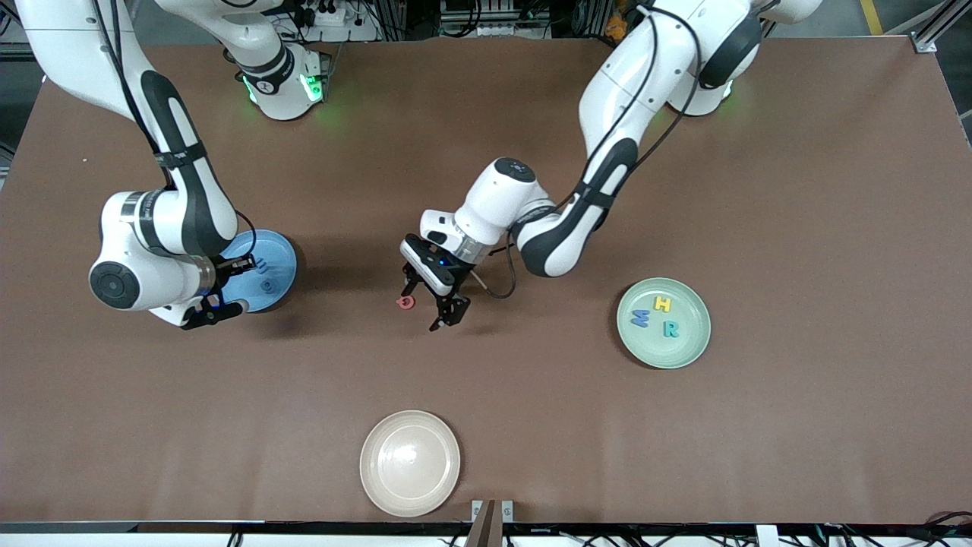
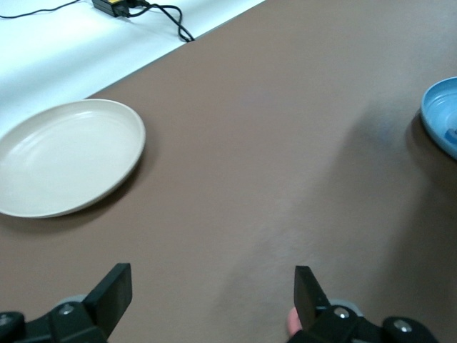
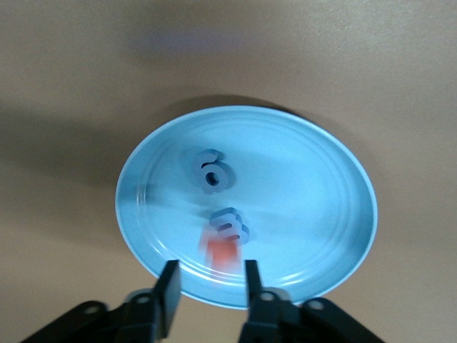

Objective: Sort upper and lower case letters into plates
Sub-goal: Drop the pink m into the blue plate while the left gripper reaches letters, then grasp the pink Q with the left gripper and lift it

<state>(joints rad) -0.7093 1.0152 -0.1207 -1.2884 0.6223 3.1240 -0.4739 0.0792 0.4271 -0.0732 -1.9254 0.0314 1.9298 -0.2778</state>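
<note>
Open brown table point(image 1: 531, 425) between cream plate point(image 1: 410, 463) and green plate point(image 1: 664, 323). Mid-table blocked by left arm point(image 1: 562, 235), low over red letter point(image 1: 406, 302). Right arm point(image 1: 163, 251) over blue plate point(image 1: 266, 270).

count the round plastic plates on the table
3: blue plate under the right gripper at the right arm's end, pale green plate at the left arm's end, cream-white plate nearest the front camera.

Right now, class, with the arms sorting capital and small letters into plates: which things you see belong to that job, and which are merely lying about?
Belong to the job:
- blue plate, holding two blue letters and a blurred red one
- pale green plate, holding M, H and R
- red letter on the table by the left gripper

Lying about:
- cream plate, empty
- cable off the table's edge
</note>
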